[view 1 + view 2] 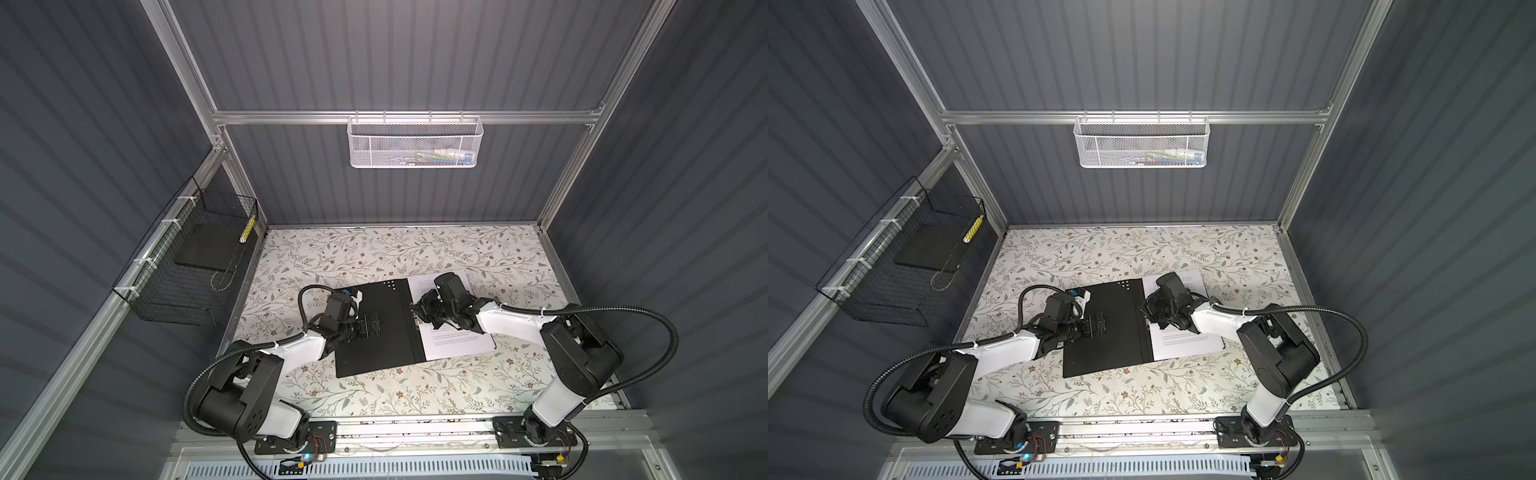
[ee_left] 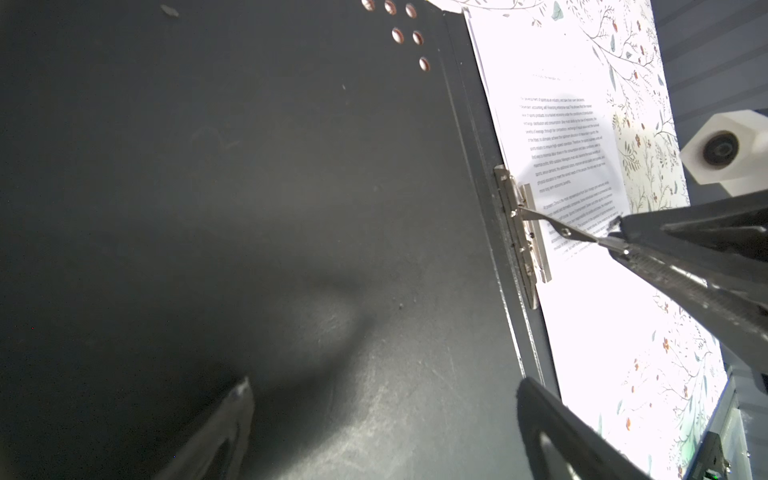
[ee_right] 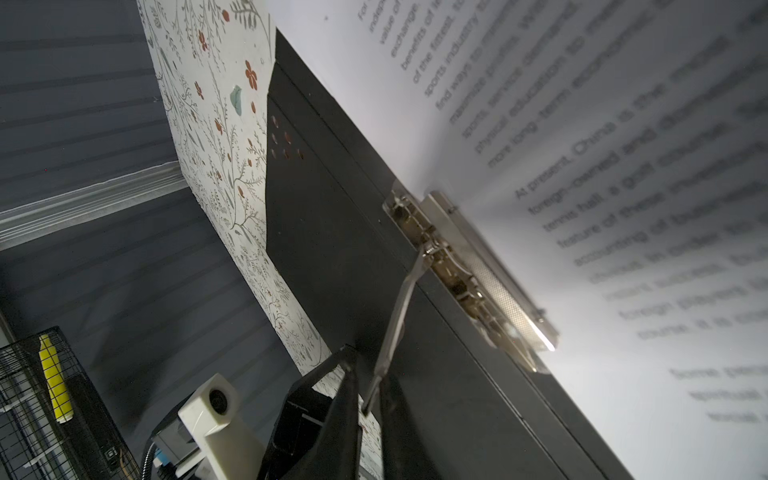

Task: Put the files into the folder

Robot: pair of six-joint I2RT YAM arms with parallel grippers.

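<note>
The folder (image 1: 382, 332) (image 1: 1113, 345) lies open on the table, black inside facing up. The files (image 1: 457, 345) (image 1: 1187, 345), white printed sheets, rest on its right half against the spine. The metal spine clip (image 3: 478, 270) (image 2: 523, 232) sits on the sheets' edge, its thin lever (image 3: 399, 307) (image 2: 557, 226) raised. My right gripper (image 3: 368, 386) (image 1: 415, 309) is shut on the lever's tip. My left gripper (image 2: 384, 384) (image 1: 374, 326) is open, low over the bare left cover (image 2: 249, 166), nothing between its fingers. Whether it touches the cover does not show.
A black wire basket (image 1: 187, 266) on the left wall holds a dark flat slab and a yellow item. A white mesh basket (image 1: 413, 143) hangs on the back rail. The floral tabletop (image 1: 374, 249) surrounds the folder.
</note>
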